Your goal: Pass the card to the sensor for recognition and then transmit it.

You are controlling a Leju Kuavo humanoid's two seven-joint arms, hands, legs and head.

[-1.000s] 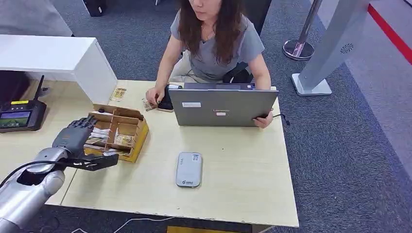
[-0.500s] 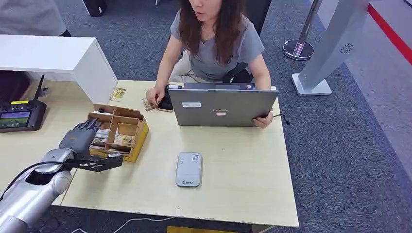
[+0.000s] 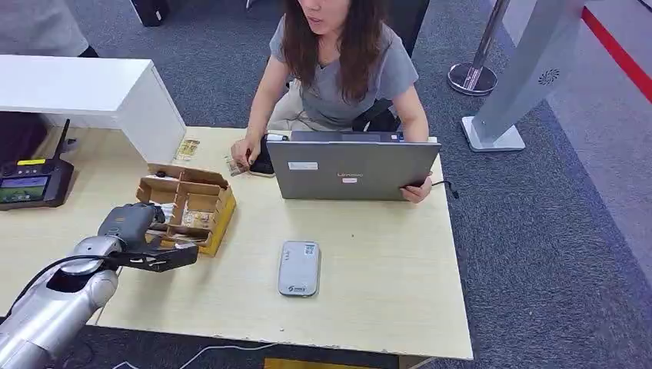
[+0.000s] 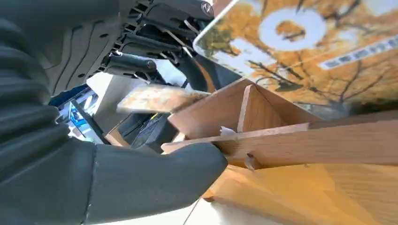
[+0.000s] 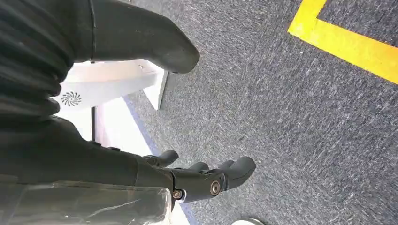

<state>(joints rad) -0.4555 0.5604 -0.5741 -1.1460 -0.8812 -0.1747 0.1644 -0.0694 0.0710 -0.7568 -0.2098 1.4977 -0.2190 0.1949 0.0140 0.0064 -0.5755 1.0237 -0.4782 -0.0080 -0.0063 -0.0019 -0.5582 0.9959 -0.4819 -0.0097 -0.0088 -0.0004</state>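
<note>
Reaching into brown cardboard divided box [image 3: 188, 201] on pale wood tabletop [image 3: 369, 254], L hand [image 3: 132, 221] curls onto orange-printed card [image 4: 305, 51]; grip unconfirmed. R hand [image 5: 206, 176] hangs slack, holding nothing. Risk: card catches divider, slips en route to grey sensor pad [image 3: 299, 268].

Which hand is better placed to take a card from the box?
The left. The left hand is already at the box on the table, its fingers down among the cards. The right hand hangs open over the carpet, away from the table.
</note>
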